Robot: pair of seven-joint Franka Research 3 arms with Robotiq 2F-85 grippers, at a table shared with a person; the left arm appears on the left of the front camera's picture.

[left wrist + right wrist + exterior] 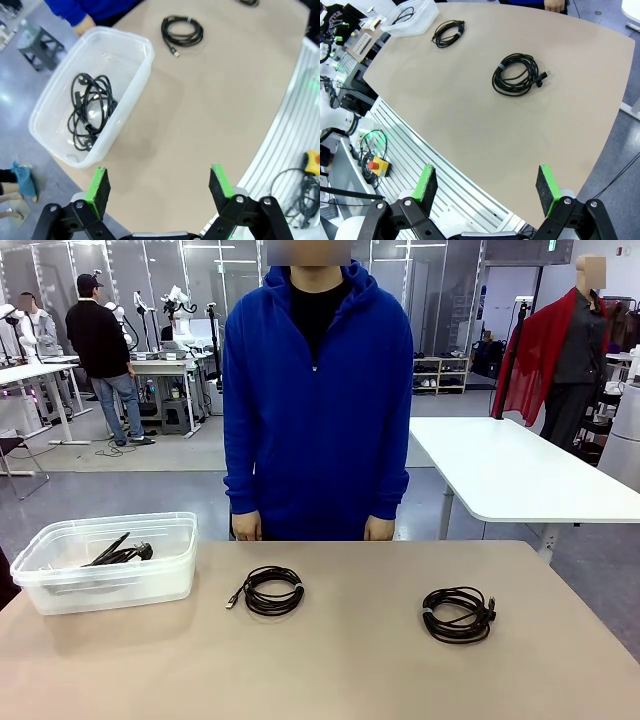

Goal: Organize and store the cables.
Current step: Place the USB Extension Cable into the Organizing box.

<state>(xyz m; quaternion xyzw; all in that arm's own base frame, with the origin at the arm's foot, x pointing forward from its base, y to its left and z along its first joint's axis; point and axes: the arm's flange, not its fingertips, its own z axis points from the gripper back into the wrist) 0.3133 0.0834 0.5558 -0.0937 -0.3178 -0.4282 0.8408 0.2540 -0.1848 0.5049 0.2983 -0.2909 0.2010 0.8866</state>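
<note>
A clear tub (110,585) sits at the far left corner of the worktop (350,670), with a loose black cable (90,112) tangled inside it. Just right of the tub, near the far edge, lies a thin coil (272,591), its small plug pointing towards the tub. A thicker coil (458,614) lies well apart from it towards the right edge, with a plug end sticking out on its right side. The left gripper (159,172) hangs over the near left edge, jaws spread wide and gripping nothing. The right gripper (487,172) hangs over the near right edge, spread just as wide. A person (316,390) in a blue hoodie stands at the far edge, hands down.
</note>
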